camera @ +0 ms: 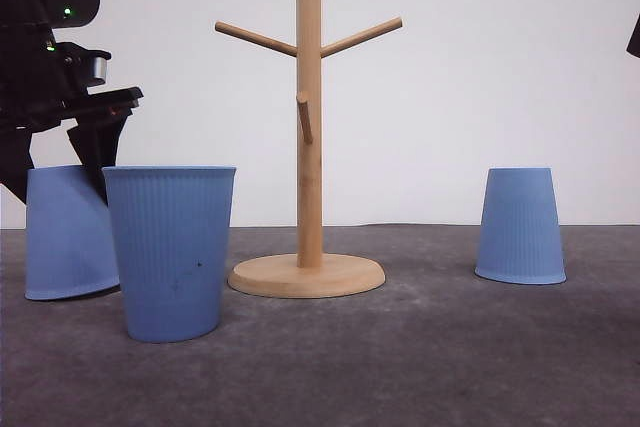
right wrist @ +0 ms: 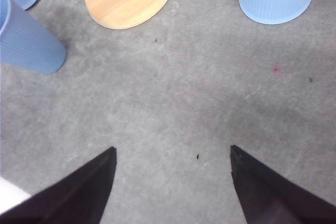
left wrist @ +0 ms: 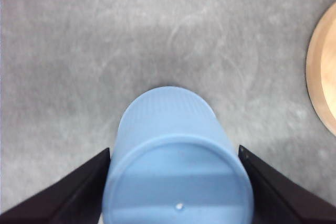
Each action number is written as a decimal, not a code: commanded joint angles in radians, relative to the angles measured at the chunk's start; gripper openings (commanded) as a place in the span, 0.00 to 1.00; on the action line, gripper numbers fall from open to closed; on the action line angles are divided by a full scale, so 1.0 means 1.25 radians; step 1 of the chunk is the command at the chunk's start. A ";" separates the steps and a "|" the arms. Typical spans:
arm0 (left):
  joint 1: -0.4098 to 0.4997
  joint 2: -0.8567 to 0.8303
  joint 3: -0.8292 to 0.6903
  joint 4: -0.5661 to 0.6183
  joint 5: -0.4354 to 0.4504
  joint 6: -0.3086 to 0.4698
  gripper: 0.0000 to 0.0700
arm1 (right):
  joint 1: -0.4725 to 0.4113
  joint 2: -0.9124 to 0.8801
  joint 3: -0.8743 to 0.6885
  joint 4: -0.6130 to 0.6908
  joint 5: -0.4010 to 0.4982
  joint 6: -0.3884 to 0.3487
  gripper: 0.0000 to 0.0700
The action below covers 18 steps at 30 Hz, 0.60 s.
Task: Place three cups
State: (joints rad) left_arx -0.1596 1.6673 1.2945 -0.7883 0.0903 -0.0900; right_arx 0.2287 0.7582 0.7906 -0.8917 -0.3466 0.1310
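Three light-blue cups stood on the grey table (camera: 420, 367) around the wooden stand (camera: 308, 147): the far-left cup (camera: 65, 237) upside down, the upright cup (camera: 172, 252) just in front of it, the right cup (camera: 520, 227) inverted, well apart. The left gripper (left wrist: 176, 182) straddled the far-left cup, fingers (left wrist: 68, 192) spread beside it, contact unclear. The right gripper (right wrist: 173, 182) hung open over bare table

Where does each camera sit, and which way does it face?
Front: low at table level, facing forward at the wooden stand and three cups; left arm at the edge.
Left wrist: looking down on the inverted far-left cup between the left pincer fingers.
Right wrist: above the grey table, right pincer open.
Shared: stand base, all views.
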 commanded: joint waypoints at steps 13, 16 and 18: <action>0.068 -0.106 0.034 -0.073 0.154 -0.015 0.55 | 0.002 0.004 0.013 0.007 -0.004 -0.006 0.62; 0.105 -0.108 0.068 -0.101 0.225 -0.029 0.55 | 0.002 0.004 0.013 0.007 -0.016 -0.006 0.62; 0.130 -0.108 0.093 -0.107 0.279 -0.037 0.55 | 0.002 0.004 0.013 0.007 -0.031 -0.006 0.62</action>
State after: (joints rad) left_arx -0.0045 1.5322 1.3775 -0.9314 0.4072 -0.1211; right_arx 0.2287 0.7582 0.7906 -0.8914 -0.3778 0.1310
